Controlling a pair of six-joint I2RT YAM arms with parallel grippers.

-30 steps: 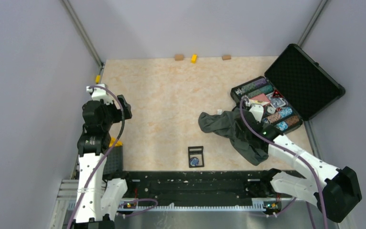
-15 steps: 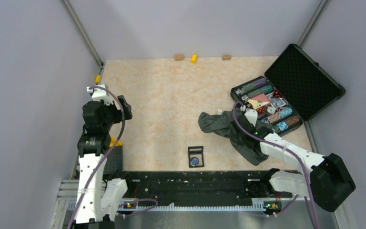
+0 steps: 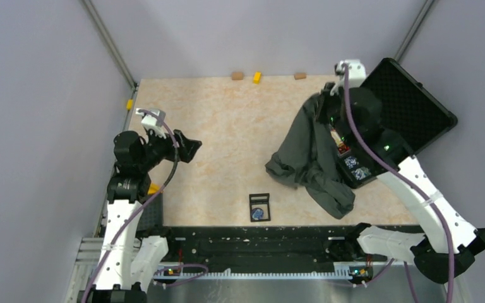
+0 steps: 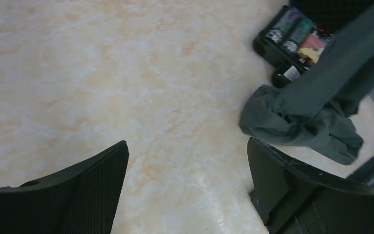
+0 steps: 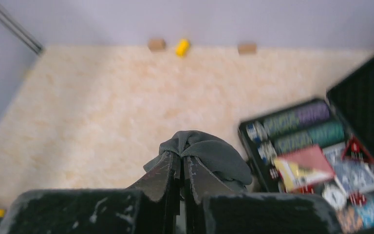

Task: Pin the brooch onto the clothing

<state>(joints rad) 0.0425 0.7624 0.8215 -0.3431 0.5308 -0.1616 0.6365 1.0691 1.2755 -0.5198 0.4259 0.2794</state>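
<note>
The clothing [image 3: 316, 151], a dark grey-green T-shirt, hangs from my right gripper [image 3: 324, 106], which is raised over the table's right side. Its lower folds still rest on the table. In the right wrist view the jaws of this gripper [image 5: 181, 158] are pressed together on a bunched fold of the clothing [image 5: 212, 153]. The brooch [image 3: 258, 213], small and bluish, lies inside a small black square frame [image 3: 259, 199] near the table's front edge. My left gripper [image 3: 189, 148] hovers open over the left of the table, far from both. Its fingers [image 4: 85, 187] stand wide apart over bare table, with the clothing [image 4: 302, 109] ahead.
An open black case [image 3: 410, 104] of poker chips [image 5: 302, 119] stands at the right, partly behind the hanging shirt. A yellow block [image 3: 257, 77] and two brown blocks [image 3: 237, 76] lie along the back edge. A yellow piece [image 3: 129, 104] sits at the left edge.
My right gripper shut on the shirt, then rose and moved toward the back, pulling the shirt up off the table. My left gripper swung out toward the table's middle.
</note>
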